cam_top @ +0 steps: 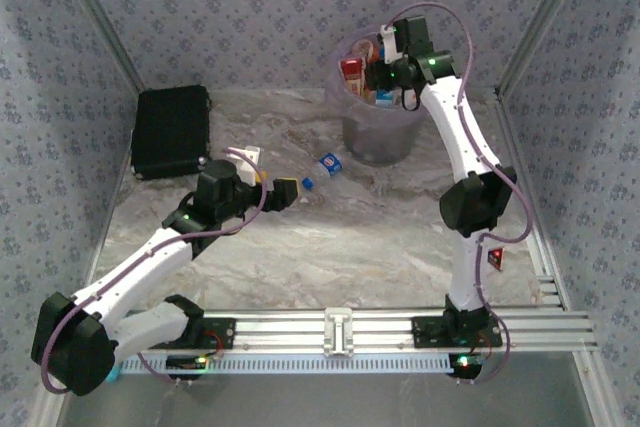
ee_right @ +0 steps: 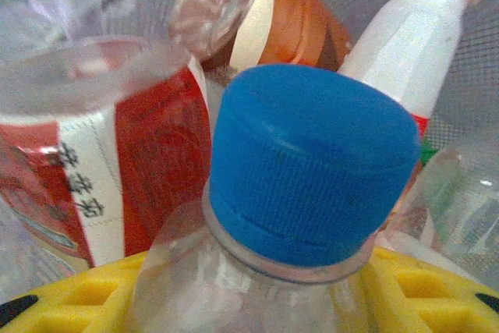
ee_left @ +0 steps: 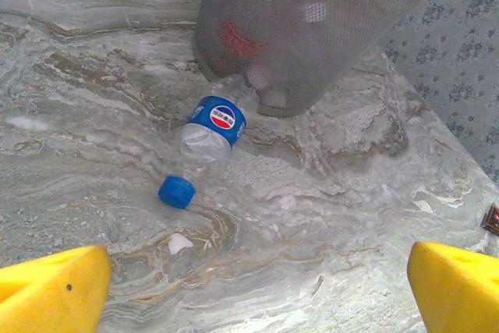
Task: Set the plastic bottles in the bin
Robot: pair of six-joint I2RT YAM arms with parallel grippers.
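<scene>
Right wrist view gives me the grip close: right claw (ee_right: 249,298) pinching a blue-capped bottle (ee_right: 312,169), probably inside the bin (cam_top: 376,143). Left wrist: left claw (ee_left: 257,286) spread, loose bottle (ee_left: 210,126) against the bin's base, bare table (ee_left: 327,224) around.

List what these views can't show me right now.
1. How many bottles are in the bin: in the top view the right gripper and its arm cover the mouth, and in the left wrist view the frosted wall blurs them.
2. Body and label of the held bottle: cut off by the bottom edge in the right wrist view.
3. The small red object: too small to identify in the top view.
</scene>
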